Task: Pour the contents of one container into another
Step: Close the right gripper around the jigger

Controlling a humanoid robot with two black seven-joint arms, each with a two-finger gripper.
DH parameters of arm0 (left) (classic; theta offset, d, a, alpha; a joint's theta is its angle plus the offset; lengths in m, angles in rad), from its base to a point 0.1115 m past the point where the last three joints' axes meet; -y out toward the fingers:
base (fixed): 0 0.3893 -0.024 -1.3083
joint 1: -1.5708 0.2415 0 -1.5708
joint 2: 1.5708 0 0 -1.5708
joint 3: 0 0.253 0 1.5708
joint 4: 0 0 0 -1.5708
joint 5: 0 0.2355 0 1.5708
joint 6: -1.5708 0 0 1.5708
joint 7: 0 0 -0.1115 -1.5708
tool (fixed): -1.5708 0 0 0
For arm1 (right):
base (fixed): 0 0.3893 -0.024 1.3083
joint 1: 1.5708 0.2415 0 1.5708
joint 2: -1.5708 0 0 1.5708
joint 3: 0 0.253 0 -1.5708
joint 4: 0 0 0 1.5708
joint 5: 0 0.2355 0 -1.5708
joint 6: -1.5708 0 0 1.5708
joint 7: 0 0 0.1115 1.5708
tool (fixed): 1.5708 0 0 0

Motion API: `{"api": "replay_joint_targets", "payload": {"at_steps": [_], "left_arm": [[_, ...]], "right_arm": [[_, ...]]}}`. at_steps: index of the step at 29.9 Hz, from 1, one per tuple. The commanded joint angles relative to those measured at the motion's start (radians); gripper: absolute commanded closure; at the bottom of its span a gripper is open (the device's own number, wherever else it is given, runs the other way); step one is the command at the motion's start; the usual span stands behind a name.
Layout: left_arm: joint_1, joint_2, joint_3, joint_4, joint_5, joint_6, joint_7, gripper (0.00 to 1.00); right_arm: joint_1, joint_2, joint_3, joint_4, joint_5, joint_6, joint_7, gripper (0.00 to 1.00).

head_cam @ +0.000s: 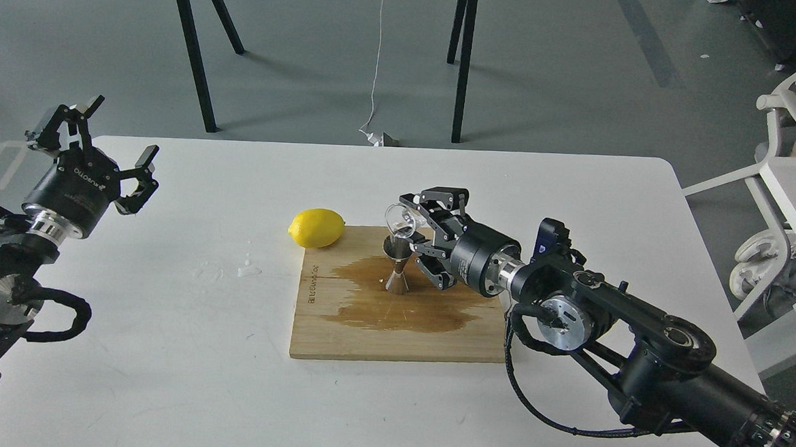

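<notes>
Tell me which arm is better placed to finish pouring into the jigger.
The right. Its end effector already holds the glass cup tilted just above the jigger on the wet wooden board. The left end effector is open, empty, and far off at the table's left edge.

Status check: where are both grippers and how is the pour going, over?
Right gripper shut on glass cup, tipped over jigger. Left gripper open, idle at table edge. Wet stain on cutting board; lemon clear of pour.

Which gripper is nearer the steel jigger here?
Right. The right gripper holds the glass cup tilted just above the jigger on the wooden board. The left gripper hangs open far off at the table's left edge.
</notes>
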Motion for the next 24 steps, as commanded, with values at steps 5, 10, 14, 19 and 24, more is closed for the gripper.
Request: {"api": "replay_joint_targets", "payload": {"at_steps": [5,10,14,19,24], "left_arm": [[0.000,-0.002,0.000,0.000,0.000,0.000,0.000,0.02],[0.000,-0.002,0.000,0.001,0.000,0.000,0.000,0.01],[0.000,-0.002,0.000,0.001,0.000,0.000,0.000,0.02],[0.000,-0.002,0.000,0.006,0.000,0.000,0.000,0.02],[0.000,-0.002,0.000,0.009,0.000,0.000,0.000,0.01]], "right_arm": [[0.025,-0.029,-0.070,0.024,-0.046,-0.041,0.000,0.66],[0.047,-0.038,-0.107,0.043,-0.070,-0.077,0.000,0.66],[0.054,-0.041,-0.110,0.045,-0.077,-0.083,0.000,0.66],[0.054,-0.047,-0.110,0.046,-0.103,-0.089,-0.002,0.66],[0.068,-0.058,-0.147,0.055,-0.110,-0.094,0.000,0.66]]}}
